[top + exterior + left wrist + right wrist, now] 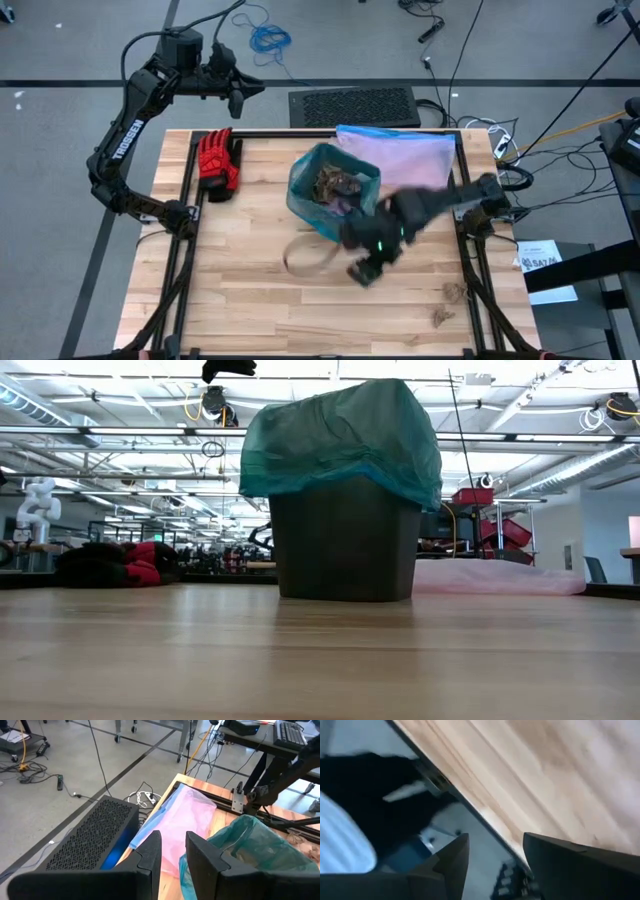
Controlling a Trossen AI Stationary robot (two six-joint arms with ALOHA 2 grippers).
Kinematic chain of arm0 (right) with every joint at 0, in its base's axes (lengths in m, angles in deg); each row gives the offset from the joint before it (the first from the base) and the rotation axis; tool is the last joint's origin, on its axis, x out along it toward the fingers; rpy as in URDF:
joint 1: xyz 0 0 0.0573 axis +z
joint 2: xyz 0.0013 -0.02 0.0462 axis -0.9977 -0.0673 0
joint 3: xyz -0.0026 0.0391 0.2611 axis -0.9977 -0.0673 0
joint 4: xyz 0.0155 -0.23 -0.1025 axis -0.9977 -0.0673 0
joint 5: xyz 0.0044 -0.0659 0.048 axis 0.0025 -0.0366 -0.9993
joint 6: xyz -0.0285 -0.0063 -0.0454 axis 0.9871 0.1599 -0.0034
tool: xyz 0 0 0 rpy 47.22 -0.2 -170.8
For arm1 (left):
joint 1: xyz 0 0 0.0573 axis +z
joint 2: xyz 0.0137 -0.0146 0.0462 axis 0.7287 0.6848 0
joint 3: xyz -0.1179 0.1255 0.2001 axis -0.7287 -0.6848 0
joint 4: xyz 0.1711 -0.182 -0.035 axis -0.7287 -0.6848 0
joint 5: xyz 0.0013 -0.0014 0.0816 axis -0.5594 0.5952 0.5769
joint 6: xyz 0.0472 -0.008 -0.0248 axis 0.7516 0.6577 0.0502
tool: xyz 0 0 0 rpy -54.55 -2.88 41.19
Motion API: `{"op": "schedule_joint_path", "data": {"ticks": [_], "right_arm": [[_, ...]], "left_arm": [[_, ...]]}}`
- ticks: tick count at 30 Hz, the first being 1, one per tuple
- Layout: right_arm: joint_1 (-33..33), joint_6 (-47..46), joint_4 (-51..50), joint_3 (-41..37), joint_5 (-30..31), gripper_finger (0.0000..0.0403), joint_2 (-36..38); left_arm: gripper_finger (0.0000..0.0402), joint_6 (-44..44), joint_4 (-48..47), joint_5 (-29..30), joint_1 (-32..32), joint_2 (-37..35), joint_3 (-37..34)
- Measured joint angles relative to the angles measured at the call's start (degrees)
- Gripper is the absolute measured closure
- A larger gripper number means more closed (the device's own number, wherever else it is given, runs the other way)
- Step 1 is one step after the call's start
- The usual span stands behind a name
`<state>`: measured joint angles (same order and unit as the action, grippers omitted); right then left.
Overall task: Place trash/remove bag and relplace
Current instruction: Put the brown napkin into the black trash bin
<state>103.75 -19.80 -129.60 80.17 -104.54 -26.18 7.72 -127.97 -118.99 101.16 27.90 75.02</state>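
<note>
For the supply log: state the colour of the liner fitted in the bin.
Translucent teal-green. The bag shows best in the low view, draped over the dark bin's rim.

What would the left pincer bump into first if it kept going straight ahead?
Probably the pink bag lying beyond the left pincer, with the teal bag just beside that line; depth is unclear.

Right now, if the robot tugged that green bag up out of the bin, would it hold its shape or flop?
Probably flop: the bag looks thin and crinkled, draped loosely over the bin rim. It likely weighs little itself, though the brown scraps inside would make it sag. The film may also be slippery.
</note>
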Motion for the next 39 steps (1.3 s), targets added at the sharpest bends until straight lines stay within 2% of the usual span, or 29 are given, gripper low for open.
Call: {"op": "schedule_joint_path", "data": {"ticks": [4,9,15,19,24,33,36,39], "right_arm": [[6.8,-8.8,-0.1,-7.9,0.0,0.0209,-0.2],[13.6,-16.4,-0.2,-18.7,-0.4,0.0164,-0.2],[19.2,-18.6,-0.2,-32.5,-5.4,0.0108,-0.2],[20.9,-17.4,0.4,-40.4,-6.4,0.0091,-0.2],[21.5,-13.0,7.9,-49.6,-8.3,0.009,-0.2],[21.9,-14.6,22.3,-65.0,-13.9,0.0093,0.6],[21.9,-17.0,31.9,-69.4,-15.4,0.0114,1.8],[21.8,-20.4,37.3,-72.1,-16.8,0.0163,2.8]], "left_arm": [[0.0317,0.0,0.0,0.0,0.0,0.0,0.0],[0.0317,0.0,0.0,0.0,0.0,0.0,0.0],[0.0317,0.0,0.0,0.0,0.0,0.0,0.0],[0.0317,-0.1,0.0,0.0,0.0,0.0,0.0],[0.0317,-0.8,0.0,0.0,0.0,0.0,0.0],[0.0317,-1.6,-0.2,0.0,0.0,0.0,0.0],[0.0317,-1.6,-0.2,0.0,0.0,0.0,0.0],[0.0317,-1.6,-0.2,0.0,0.0,0.0,0.0]]}}
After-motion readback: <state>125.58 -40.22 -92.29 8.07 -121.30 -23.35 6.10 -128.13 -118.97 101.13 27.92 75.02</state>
